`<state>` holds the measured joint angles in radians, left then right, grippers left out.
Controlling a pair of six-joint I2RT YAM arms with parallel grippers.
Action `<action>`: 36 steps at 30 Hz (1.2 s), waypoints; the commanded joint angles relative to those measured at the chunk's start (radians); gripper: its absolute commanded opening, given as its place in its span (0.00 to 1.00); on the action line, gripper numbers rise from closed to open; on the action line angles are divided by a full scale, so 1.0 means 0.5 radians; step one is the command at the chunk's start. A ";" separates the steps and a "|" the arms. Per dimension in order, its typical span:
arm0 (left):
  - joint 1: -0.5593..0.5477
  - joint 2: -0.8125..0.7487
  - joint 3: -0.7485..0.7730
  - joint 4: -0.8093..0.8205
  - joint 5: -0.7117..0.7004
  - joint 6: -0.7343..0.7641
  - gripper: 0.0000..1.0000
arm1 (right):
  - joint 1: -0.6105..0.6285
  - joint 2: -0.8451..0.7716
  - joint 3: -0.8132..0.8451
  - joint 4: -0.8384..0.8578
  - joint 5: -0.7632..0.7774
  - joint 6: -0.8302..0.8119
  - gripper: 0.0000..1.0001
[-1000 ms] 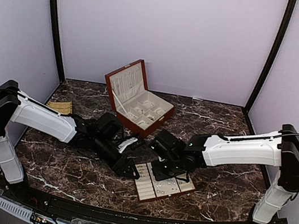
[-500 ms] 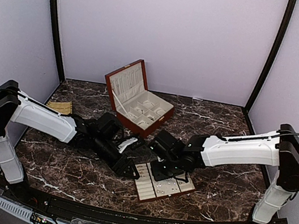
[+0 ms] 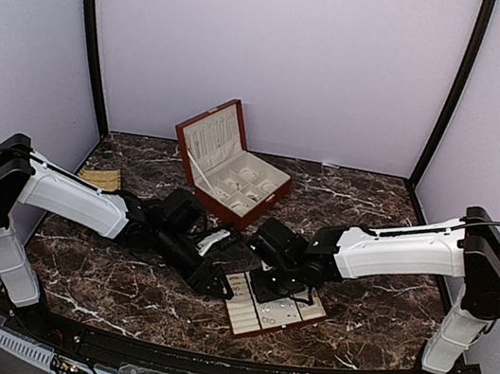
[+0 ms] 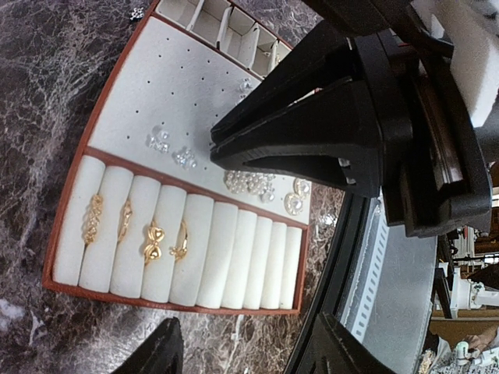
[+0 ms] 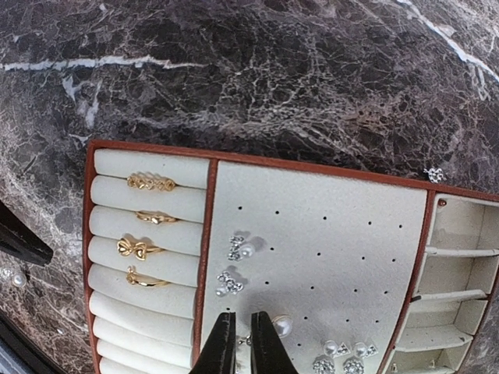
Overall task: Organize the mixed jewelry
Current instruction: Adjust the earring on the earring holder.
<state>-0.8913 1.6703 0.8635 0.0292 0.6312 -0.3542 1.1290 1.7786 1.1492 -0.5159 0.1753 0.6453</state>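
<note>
Dark brown, white-veined marble tabletop (image 3: 372,318) is enclosed by plain lavender walls, and an open red-brown wooden box with cream lining (image 3: 212,136) is set toward the back. Nearer the arms, a cream slotted rectangular tray with a red-brown frame (image 5: 312,165) is laid flat, and most of the mixed jewelry is gathered on it.

Four small gold rings (image 5: 134,248) are tucked into the padded roll slots, presumably so that each is kept apart and on show. Tiny silvery and pearl stud earrings (image 5: 237,247) are seated on the perforated cream panel beside the rolls, where the holes seem meant to take their posts. One small sparkling silvery piece (image 5: 434,174) is seen loose on the marble just outside the tray's rim, so the sorting is judged unfinished.

The black two-finger right gripper (image 5: 243,319) is poised low over the perforated panel with its fingers drawn almost together, only a slit being left. A round pearl stud (image 5: 282,326) lies just beside one finger, and whether anything is pinched cannot be told. Such a narrow set is judged suited to pieces this tiny.

The black left gripper (image 4: 243,354) is held spread wide near the tray's roll end, with nothing between its fingers, apparently parked where its camera overlooks the work.
</note>
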 commanded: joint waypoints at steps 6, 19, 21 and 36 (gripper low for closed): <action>-0.006 0.008 0.031 0.021 0.023 -0.006 0.59 | -0.037 -0.149 -0.033 0.054 0.039 0.079 0.20; -0.006 0.005 0.031 0.021 0.027 -0.010 0.60 | -0.190 -0.258 -0.354 0.429 -0.221 0.200 0.34; -0.006 0.004 0.029 0.021 0.026 -0.010 0.60 | -0.198 -0.250 -0.368 0.453 -0.256 0.205 0.34; -0.006 0.006 0.028 0.024 0.032 -0.013 0.59 | -0.204 -0.185 -0.362 0.455 -0.285 0.180 0.19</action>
<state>-0.8913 1.6703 0.8635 0.0292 0.6319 -0.3588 1.0332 1.6711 0.9638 -0.2989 0.0406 0.7399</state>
